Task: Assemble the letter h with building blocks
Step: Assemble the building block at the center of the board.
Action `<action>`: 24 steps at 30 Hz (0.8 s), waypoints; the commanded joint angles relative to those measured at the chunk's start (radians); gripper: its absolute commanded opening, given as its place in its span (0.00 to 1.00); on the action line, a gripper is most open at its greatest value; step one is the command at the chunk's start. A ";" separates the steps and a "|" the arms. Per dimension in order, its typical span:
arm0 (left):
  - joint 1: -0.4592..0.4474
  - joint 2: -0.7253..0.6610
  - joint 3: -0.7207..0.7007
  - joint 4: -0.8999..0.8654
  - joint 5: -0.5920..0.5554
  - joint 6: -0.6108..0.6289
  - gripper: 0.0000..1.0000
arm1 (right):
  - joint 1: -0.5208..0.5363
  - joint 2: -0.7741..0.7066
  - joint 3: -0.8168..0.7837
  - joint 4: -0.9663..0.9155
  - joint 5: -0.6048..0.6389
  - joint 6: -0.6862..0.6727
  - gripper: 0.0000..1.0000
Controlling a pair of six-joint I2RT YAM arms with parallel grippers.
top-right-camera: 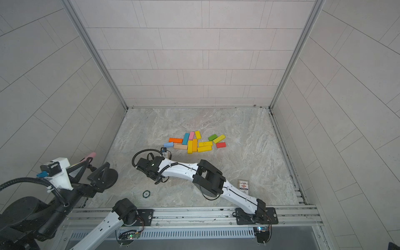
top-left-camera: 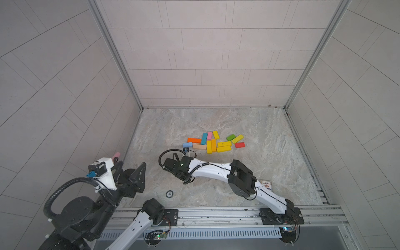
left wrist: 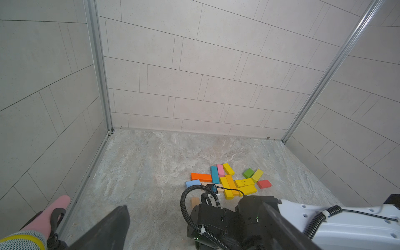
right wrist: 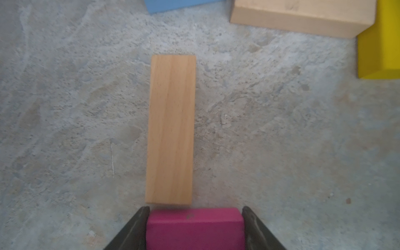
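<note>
Several coloured building blocks [top-left-camera: 213, 141] [top-right-camera: 195, 141] lie flat in a loose cluster mid-table, with a red one [top-left-camera: 239, 144] at its right end. In the right wrist view my right gripper [right wrist: 194, 227] is shut on a magenta block [right wrist: 194, 229], one finger against each short side. The magenta block's end sits just short of a plain wood block [right wrist: 171, 129] lying lengthwise on the table. In both top views that gripper is hidden under its wrist [top-left-camera: 179, 166], near the cluster's left end. My left gripper [top-left-camera: 129, 167] [left wrist: 195, 207] hangs wide open and empty at the near left.
A round chip [top-left-camera: 169, 194] lies near the front rail [top-left-camera: 216, 214]. A printed card box [top-left-camera: 266, 185] sits beside the right arm. A pink handle [top-left-camera: 116, 155] leans at the left wall. A light blue block [right wrist: 181, 5] and a long wood block [right wrist: 300, 19] lie beyond the plain block.
</note>
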 commanded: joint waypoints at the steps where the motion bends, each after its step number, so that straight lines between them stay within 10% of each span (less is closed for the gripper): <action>1: -0.006 -0.011 -0.006 0.005 -0.014 0.022 1.00 | -0.002 0.030 0.011 -0.017 -0.005 0.010 0.72; 24: -0.008 -0.006 -0.020 0.017 -0.018 0.024 1.00 | 0.006 -0.103 -0.119 0.062 0.055 -0.037 0.82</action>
